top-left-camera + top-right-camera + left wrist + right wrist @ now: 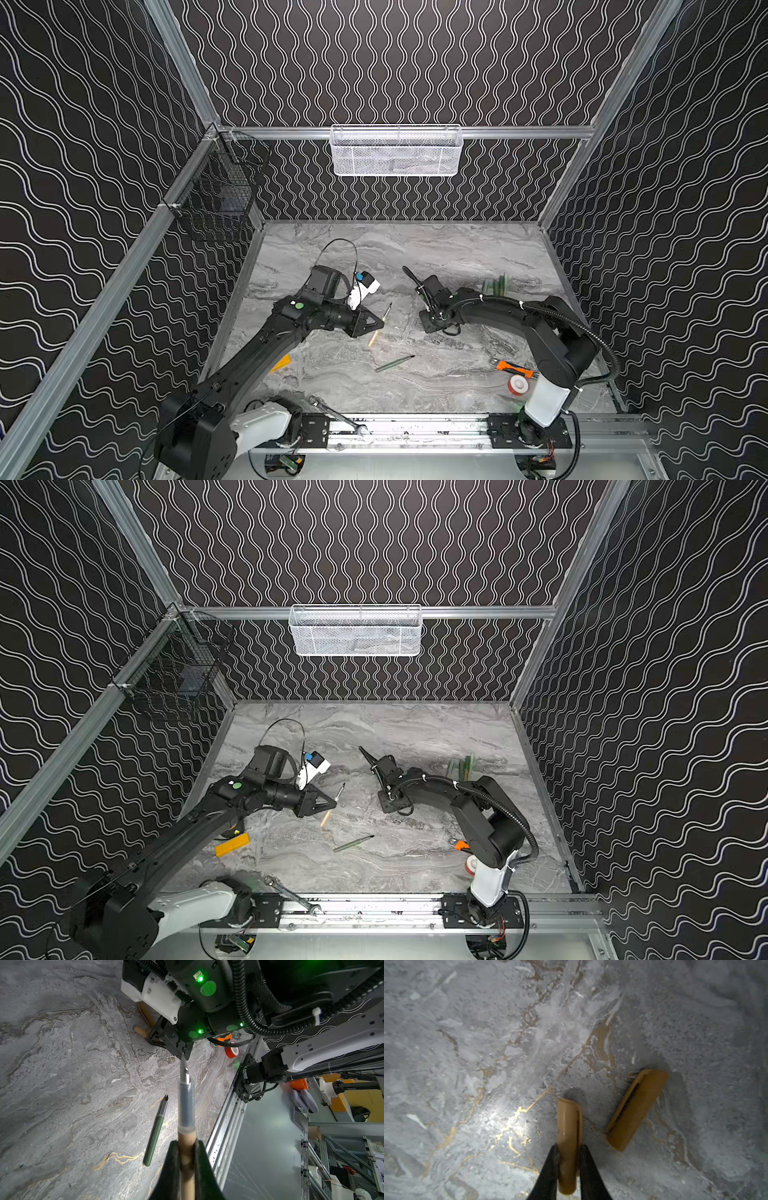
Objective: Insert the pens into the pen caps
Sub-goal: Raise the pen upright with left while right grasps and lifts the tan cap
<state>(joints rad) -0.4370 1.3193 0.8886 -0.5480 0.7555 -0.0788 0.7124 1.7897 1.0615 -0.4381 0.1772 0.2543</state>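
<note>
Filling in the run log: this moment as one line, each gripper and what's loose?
left gripper: shut on tan pen | right gripper: closing on tan cap | loose: green pen, spare cap

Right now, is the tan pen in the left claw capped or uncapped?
Uncapped: the tan pen shows a bare pointed nib beyond the left claw.

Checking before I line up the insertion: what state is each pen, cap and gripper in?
Left gripper: shut on tan-barrelled pen.
Tan-barrelled pen: uncapped, nib exposed.
Right gripper: closing on tan stubby cap.
Second tan cap: loose on marble table.
Muted green pen: uncapped, lying on table.
</note>
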